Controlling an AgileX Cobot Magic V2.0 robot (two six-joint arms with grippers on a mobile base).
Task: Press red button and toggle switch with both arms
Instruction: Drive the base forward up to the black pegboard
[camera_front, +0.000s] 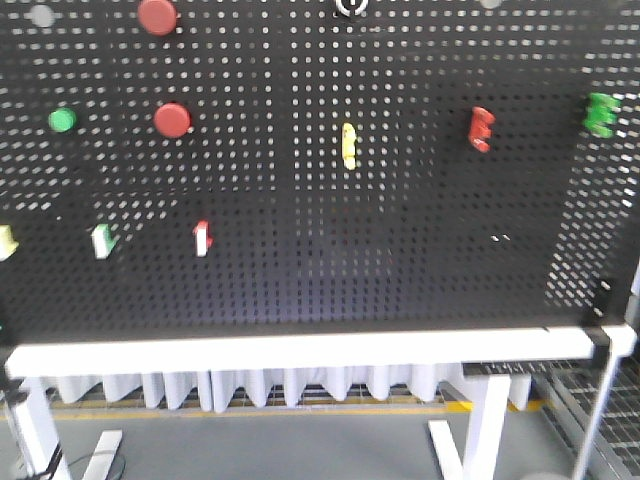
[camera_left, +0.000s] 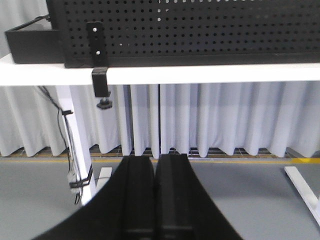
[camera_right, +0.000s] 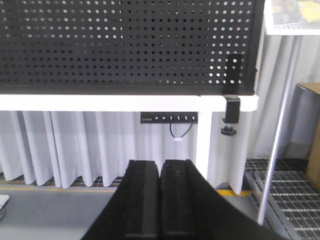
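Observation:
On the black pegboard (camera_front: 320, 250) in the front view, a round red button (camera_front: 172, 120) sits at the upper left, with a second red button (camera_front: 157, 16) above it at the top edge. The all-red toggle switch (camera_front: 482, 129) sits at the upper right. No arm shows in the front view. My left gripper (camera_left: 155, 159) is shut and empty, low below the white table edge (camera_left: 200, 74). My right gripper (camera_right: 161, 164) is shut and empty, also low below the table (camera_right: 100, 102).
A green button (camera_front: 62, 120), a yellow lever switch (camera_front: 348, 146), a green switch (camera_front: 599, 113), a red-topped white rocker (camera_front: 203, 238) and a green-topped rocker (camera_front: 103, 240) are on the board. Black clamps (camera_left: 101, 82) (camera_right: 231, 107) hold the board. White curtains hang under the table.

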